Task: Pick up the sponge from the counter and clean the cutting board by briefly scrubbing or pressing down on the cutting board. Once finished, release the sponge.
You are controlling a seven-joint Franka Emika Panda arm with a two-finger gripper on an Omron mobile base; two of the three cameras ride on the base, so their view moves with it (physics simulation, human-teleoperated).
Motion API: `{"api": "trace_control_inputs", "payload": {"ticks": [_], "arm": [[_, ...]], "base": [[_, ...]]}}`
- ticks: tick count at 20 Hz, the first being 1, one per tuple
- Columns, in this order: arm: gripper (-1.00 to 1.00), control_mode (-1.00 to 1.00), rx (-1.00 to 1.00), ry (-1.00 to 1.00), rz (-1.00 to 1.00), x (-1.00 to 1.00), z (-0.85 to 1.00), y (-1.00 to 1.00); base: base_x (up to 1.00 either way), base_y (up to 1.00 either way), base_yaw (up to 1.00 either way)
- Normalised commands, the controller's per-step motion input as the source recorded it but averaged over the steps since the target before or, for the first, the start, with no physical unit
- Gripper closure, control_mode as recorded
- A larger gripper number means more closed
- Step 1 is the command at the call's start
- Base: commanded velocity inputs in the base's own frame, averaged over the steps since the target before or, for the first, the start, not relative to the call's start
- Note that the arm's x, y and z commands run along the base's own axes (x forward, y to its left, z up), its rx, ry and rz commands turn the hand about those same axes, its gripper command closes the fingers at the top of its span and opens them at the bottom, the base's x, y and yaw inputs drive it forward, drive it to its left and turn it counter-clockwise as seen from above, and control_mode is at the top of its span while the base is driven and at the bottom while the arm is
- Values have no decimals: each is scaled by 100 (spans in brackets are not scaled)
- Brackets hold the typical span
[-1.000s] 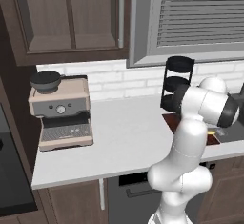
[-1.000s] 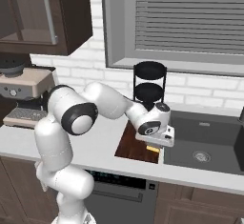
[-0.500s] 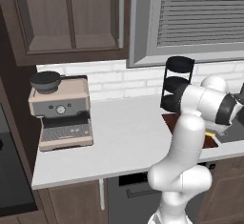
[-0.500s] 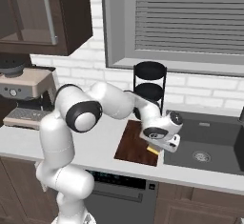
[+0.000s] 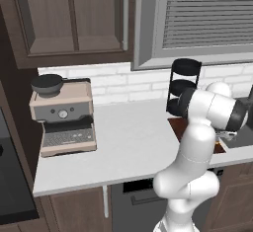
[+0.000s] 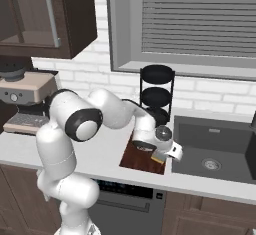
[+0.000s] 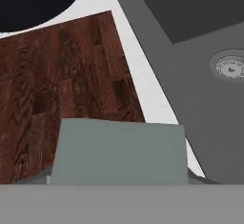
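The sponge (image 7: 119,154) shows its grey-green top low in the hand view, lying across the right edge of the dark reddish-brown cutting board (image 7: 57,85) and the white strip of counter (image 7: 143,89) beside the sink. From the right base view, my gripper (image 6: 162,153) is down at the board's (image 6: 136,155) corner nearest the sink. It is shut on the sponge (image 6: 159,157), whose yellow base peeks out below the hand. I cannot tell whether the sponge rests on the surface or hangs just above it. In the left base view my arm hides the hand, and a sliver of board (image 5: 177,124) shows.
The dark sink basin (image 6: 215,149) lies directly right of the board. A black tiered rack (image 6: 157,94) stands behind the board against the brick wall. A coffee machine (image 5: 62,115) sits far left on the counter (image 5: 123,137).
The hand has sunk a little toward the board's corner by the sink, and the jaws have carried the sponge along.
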Motion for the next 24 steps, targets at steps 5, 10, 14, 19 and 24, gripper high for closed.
{"api": "trace_control_inputs", "payload": {"ticks": [5, 10, 14, 19, 24], "arm": [[100, -100, 0, 7, -12, 95, -100, 100], [100, -100, 25, 16, 0, 25, -82, 100], [100, -100, 49, 34, 2, -10, -12, 99], [100, -100, 66, 61, 5, 0, 37, 42], [100, -100, 69, 46, 22, 29, 3, 49]], "base": [[0, 0, 0], [0, 0, 0], [0, 0, 0], [0, 0, 0], [0, 0, 0]]}}
